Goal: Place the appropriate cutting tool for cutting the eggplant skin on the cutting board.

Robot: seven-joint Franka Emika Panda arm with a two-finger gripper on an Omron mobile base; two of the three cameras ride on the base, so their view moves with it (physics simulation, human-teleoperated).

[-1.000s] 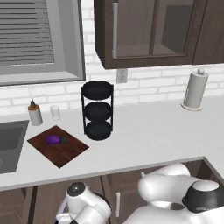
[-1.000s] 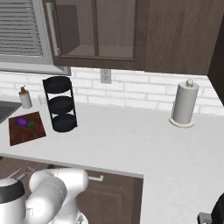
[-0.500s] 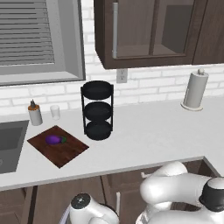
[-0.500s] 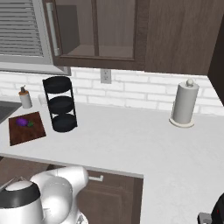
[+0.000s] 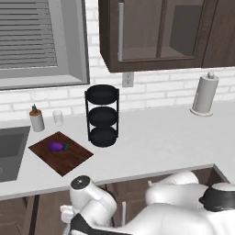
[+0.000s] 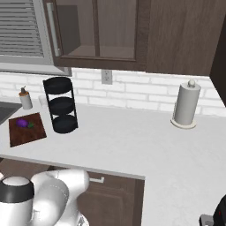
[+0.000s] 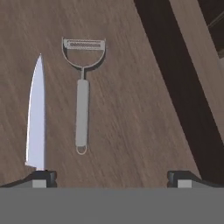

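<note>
Peeler [image 7: 82,96] lying beside knife [image 7: 36,118] on a dark wood surface, gripper [image 7: 111,176] hanging above it with jaws spread wide and holding nothing, probably lining up the pick; eggplant [image 5: 56,146] waiting on cutting board [image 5: 69,158]

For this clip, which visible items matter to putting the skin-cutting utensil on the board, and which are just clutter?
Belongs to the job:
- peeler, lying on a dark wood surface
- cutting board on the counter
- eggplant, resting on the board
- tool, open, above the peeler

Just lying about:
- knife beside the peeler
- black three-tier rack
- paper towel holder
- small bottle
- glass
</note>
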